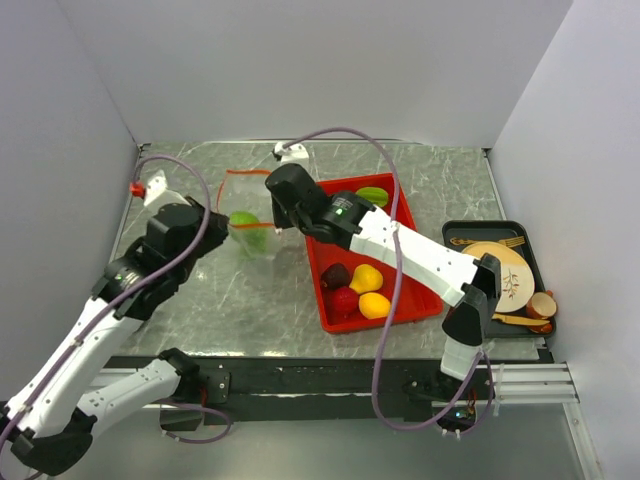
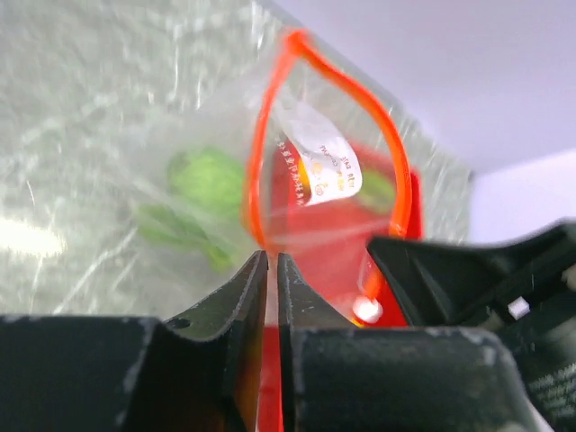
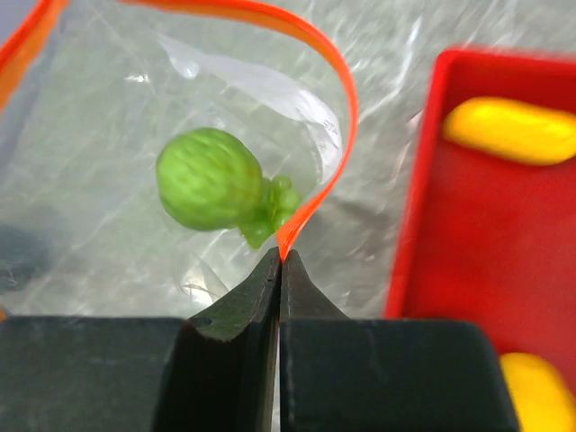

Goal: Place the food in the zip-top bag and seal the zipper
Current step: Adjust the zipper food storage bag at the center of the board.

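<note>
Your left gripper (image 2: 273,259) and right gripper (image 3: 281,256) each pinch the zipper (image 3: 340,90); the zip-top bag (image 1: 240,190) mouth spans between them; loose food (image 1: 366,278) lies right, nearer the right gripper.

Bag: the clear zip-top bag (image 1: 240,195) is hanging left of centre, gaping.
Zipper: the orange-red zipper (image 3: 351,108) is curving open.
Food: a green piece (image 3: 209,178) is sitting inside; a yellow piece (image 1: 366,277) and a red piece (image 1: 346,299) are lying rightward.

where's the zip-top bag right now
In the top view the zip-top bag hangs above the table just left of the red tray, with a green toy inside; the left fingers and right fingers each pinch its orange zipper.
</note>
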Tool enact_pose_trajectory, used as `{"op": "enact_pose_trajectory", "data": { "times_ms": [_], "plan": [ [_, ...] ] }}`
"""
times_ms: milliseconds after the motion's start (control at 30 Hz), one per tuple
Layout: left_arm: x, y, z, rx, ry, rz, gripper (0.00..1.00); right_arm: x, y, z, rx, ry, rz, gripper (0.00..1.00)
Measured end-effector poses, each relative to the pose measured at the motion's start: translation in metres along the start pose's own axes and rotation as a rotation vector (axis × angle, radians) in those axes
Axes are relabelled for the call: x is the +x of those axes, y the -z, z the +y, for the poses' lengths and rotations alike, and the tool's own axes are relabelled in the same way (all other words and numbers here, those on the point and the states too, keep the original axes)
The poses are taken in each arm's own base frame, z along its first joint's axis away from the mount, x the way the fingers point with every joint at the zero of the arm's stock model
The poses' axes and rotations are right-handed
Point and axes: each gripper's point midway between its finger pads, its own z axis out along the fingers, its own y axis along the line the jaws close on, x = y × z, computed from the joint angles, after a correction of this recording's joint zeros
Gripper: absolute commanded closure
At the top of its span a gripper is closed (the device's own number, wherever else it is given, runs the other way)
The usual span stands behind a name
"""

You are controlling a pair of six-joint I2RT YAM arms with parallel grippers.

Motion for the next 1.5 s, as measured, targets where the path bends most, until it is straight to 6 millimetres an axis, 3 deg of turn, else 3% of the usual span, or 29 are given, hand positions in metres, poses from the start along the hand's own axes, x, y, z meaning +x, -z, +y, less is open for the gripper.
{"op": "enact_pose_trajectory", "data": {
  "times_ms": [100, 200, 333, 433, 500, 567, 600, 633, 667, 733, 833, 1100, 1367, 1500],
  "plan": [
    [-0.021, 0.008, -0.004, 0.004, 0.015, -0.068, 0.85, -0.015, 0.014, -0.005, 0.016, 0.057, -0.032, 0.91],
    [-0.029, 0.009, 0.004, -0.028, 0.017, -0.105, 0.88, -0.018, 0.022, -0.009, 0.016, 0.090, -0.038, 0.93],
    [-0.046, 0.016, 0.009, -0.060, -0.001, -0.163, 0.81, -0.012, 0.025, -0.012, 0.045, 0.120, -0.029, 0.90],
    [-0.071, 0.030, 0.004, -0.040, -0.002, -0.246, 0.84, -0.004, 0.027, -0.010, 0.022, 0.125, -0.031, 0.92],
    [-0.078, 0.036, 0.003, -0.032, 0.005, -0.268, 0.86, 0.002, 0.027, -0.008, 0.009, 0.128, -0.017, 0.93],
    [-0.079, 0.036, 0.001, -0.028, 0.011, -0.264, 0.80, 0.007, 0.025, -0.004, -0.007, 0.123, -0.001, 0.94],
    [-0.074, 0.032, 0.001, -0.028, 0.007, -0.251, 0.72, 0.010, 0.023, -0.002, -0.012, 0.114, 0.010, 0.93],
    [-0.068, 0.027, 0.001, -0.029, 0.001, -0.233, 0.43, 0.013, 0.020, 0.000, -0.015, 0.111, 0.018, 0.93],
    [-0.058, 0.021, 0.002, -0.029, -0.009, -0.204, 0.33, 0.017, 0.018, 0.001, -0.016, 0.104, 0.026, 0.94],
    [-0.039, 0.011, 0.007, -0.038, -0.030, -0.151, 0.21, 0.027, 0.014, -0.001, -0.013, 0.098, 0.049, 0.93],
    [-0.011, -0.002, 0.016, -0.057, -0.054, -0.069, 0.12, 0.040, 0.008, -0.002, -0.011, 0.088, 0.072, 0.93],
    [0.039, -0.010, 0.023, -0.013, 0.015, 0.086, 0.13, 0.049, 0.004, 0.002, -0.025, 0.041, 0.086, 0.93],
    [0.085, -0.039, 0.027, -0.078, 0.022, 0.236, 0.31, 0.063, 0.000, -0.003, -0.017, 0.023, 0.105, 0.91],
    [0.092, -0.040, 0.034, -0.100, 0.025, 0.248, 0.46, 0.059, 0.004, -0.002, -0.024, 0.012, 0.095, 0.91]
  ]
}}
